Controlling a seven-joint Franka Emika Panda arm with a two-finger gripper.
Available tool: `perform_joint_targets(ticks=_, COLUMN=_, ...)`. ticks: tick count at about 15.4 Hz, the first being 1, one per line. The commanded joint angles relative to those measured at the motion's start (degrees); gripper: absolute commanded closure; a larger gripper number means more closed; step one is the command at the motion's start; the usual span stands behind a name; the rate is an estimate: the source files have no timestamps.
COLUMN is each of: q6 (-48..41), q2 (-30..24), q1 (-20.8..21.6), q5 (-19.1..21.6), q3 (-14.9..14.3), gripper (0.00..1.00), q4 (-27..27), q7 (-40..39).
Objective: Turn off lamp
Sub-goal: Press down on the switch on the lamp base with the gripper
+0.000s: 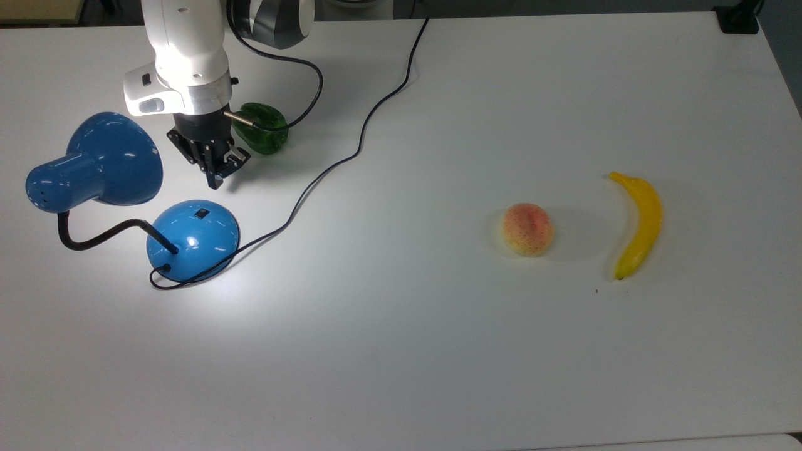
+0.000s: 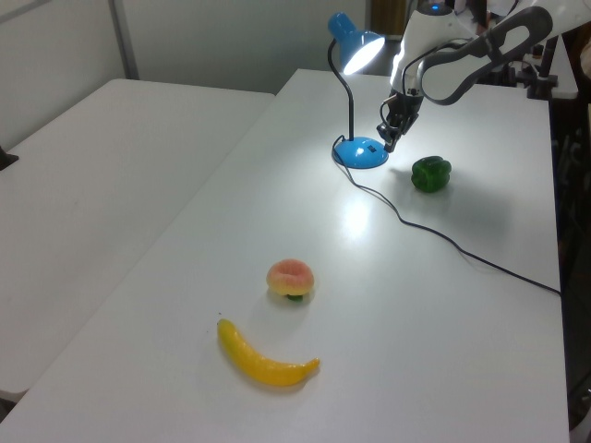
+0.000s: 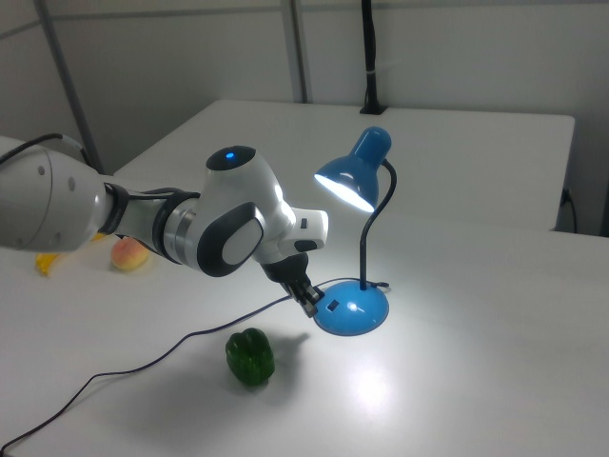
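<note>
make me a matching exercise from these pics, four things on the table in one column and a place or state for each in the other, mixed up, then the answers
Things:
1. lamp
2. green pepper
3. peach
4. gripper

Places or states:
A. lying between the lamp's cord and the banana
B. partly hidden behind the arm in the top view
C. lit, throwing a bright patch on the table
D. hanging just above the switch side of the blue base

Pairs: 1-C, 2-B, 3-A, 4-D
</note>
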Motion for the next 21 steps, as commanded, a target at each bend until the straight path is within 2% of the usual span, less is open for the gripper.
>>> perform_joint_targets(ticks=1, q6=6.87, q2=1.39, q1=-0.30, q5=-0.24, q3=-0.08, gripper=1.00, q4=0.05, q7=0.74)
perform_joint_targets(ticks=7, q6=11.28, q2=3.85, q1=-0.65, q5=-0.50, q3=-0.08, gripper=1.00, q4=1.89, q7=0.12)
perform_joint_targets(ticks=21, q6=12.69, q2=5.52, q1=-0.56, q5=-1.21, q3=-0.08, gripper=1.00, q4=1.19, q7=0.12)
